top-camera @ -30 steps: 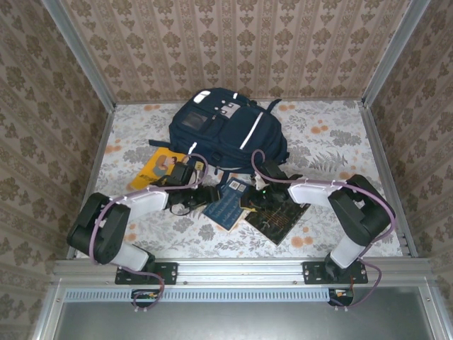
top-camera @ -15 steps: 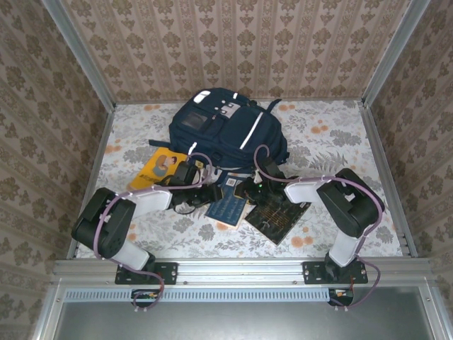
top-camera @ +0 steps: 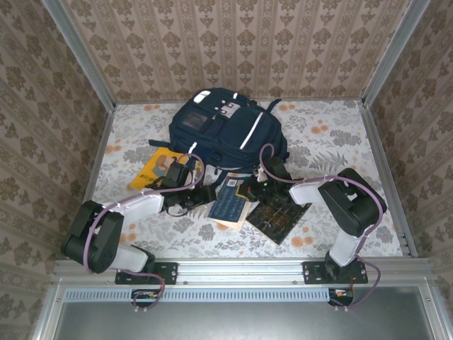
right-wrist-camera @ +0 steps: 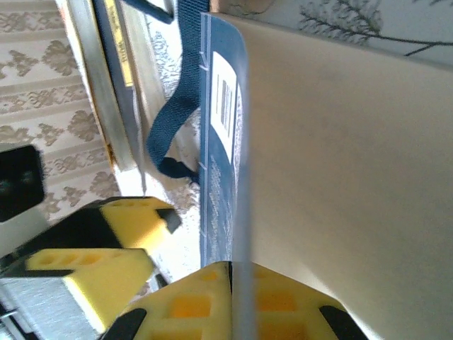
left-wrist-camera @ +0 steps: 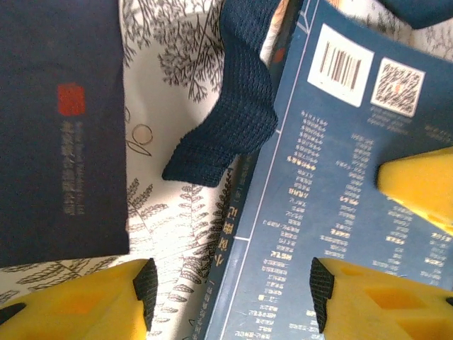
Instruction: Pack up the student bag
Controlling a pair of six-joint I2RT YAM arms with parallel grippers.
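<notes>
Student bag lies flat at the far middle of the counter, just beyond both hands. Its near edge is partly covered by the arms from above. Yellow book, left of the bag, is half hidden under the left arm. A dark patterned book sits near-right with its far corner under the right arm. A navy notebook with a red stamp is cut off by the left wrist frame, so its full outline is unreadable. Bag strap curls onto the counter between that notebook and the blue book. Left hand is released: in its wrist view the jaws stand apart, one pad over the counter by the notebook and the other over the blue book's cover. Can't tell if either pad touches anything. Right hand is clenched on the blue book. In its own view the book's edge runs straight down between the closed yellow pads. The blue cover shows edge-on with a pale face beside it, and whether that face is pages or underside is unclear. One of its fingers rests on the cover's right side.
</notes>
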